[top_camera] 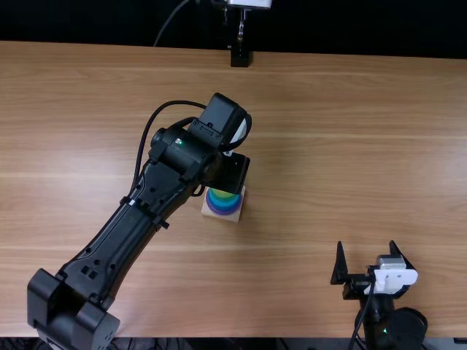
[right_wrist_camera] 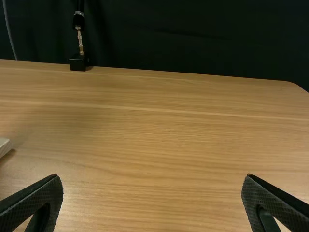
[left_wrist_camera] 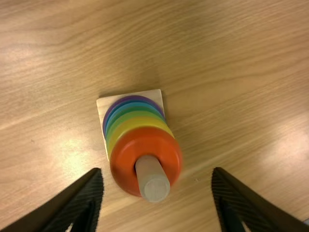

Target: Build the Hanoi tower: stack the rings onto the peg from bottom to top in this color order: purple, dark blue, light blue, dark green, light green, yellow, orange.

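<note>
Left wrist view: orange ring (left_wrist_camera: 146,141) sat topmost on the peg (left_wrist_camera: 153,186), over lower rings (left_wrist_camera: 126,126), on the tabletop (left_wrist_camera: 231,63). I judged stacking done, only retreat remaining. Left jaws stood slightly open, empty; right jaws wide, empty.

orange ring (left_wrist_camera: 124,153), yellow ring (left_wrist_camera: 136,122), brown wood-grained table (top_camera: 350,160)
</note>
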